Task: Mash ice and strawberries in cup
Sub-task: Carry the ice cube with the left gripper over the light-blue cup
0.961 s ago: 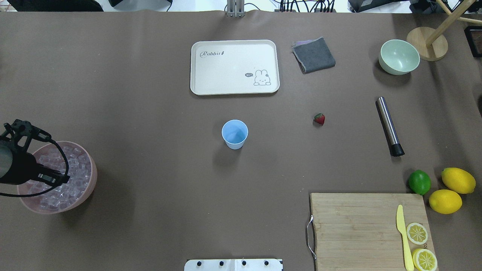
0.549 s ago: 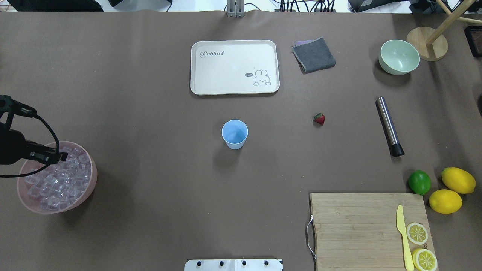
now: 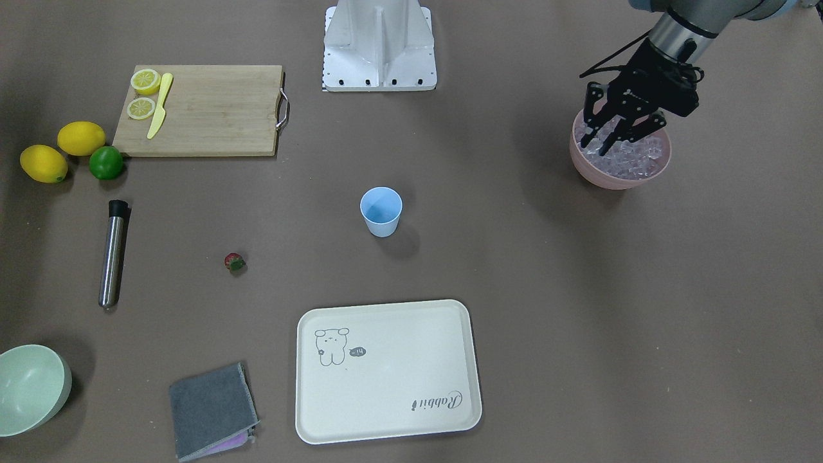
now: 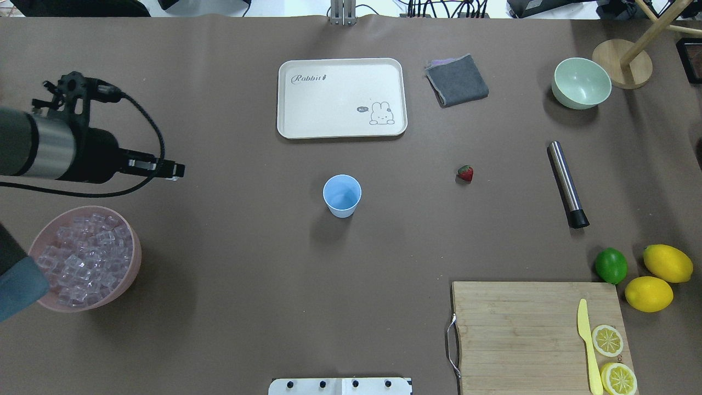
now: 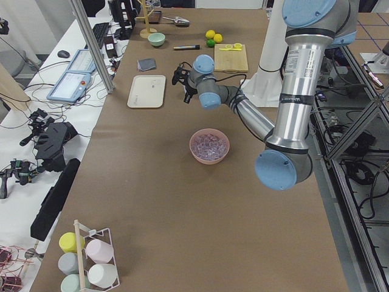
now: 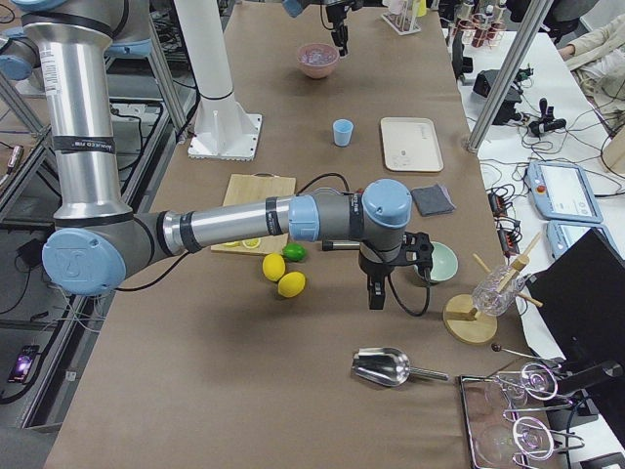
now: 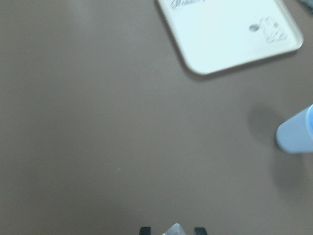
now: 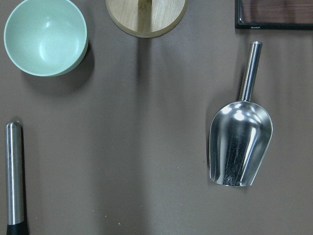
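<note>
Since the cup (image 4: 341, 195) stands upright to the robot's right of the left gripper (image 4: 176, 170) and slightly nearer the base, the left arm is far nearer. Its jaws are pinched narrow, seemingly on one ice cube (image 7: 174, 229), blurry. Right gripper (image 6: 376, 293) is well off, jaws wide open. Strawberry (image 4: 465, 173) lies further right, apart from the cup.

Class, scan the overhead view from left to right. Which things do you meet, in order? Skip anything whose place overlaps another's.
Pink bowl holding ice → light blue cup → strawberry → steel muddler → lime.
</note>
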